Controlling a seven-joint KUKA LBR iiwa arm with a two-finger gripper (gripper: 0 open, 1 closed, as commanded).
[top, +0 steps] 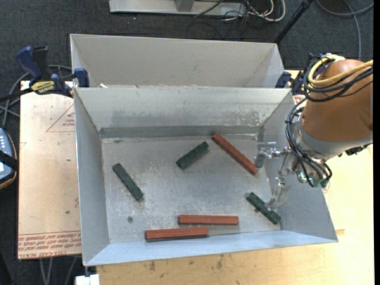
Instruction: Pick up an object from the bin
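Arm with orange wrist cover [338, 108] is reaching into the grey metal bin [178, 103] from its right side. Gripper [276, 202] is hanging low over the bin floor near the front right corner, its tip sitting at or just above the back edge of a short dark green bar [263, 209]; contact cannot be confirmed. Whether the gripper is open or closed cannot be told from this angle, and nothing is visibly being held. The green bar is lying flat on the floor, running diagonally toward the front right corner. Just behind the gripper, a long red-brown bar [235, 154] is lying diagonally close to the right wall. Other pieces are lying apart from one another: a dark green block [192, 155] near the middle toward the back wall, a second dark green bar [127, 181] toward the left wall, and two red-brown bars along the front edge, one [208, 220] slightly behind and to the right of the other [177, 234], their ends nearly overlapping.
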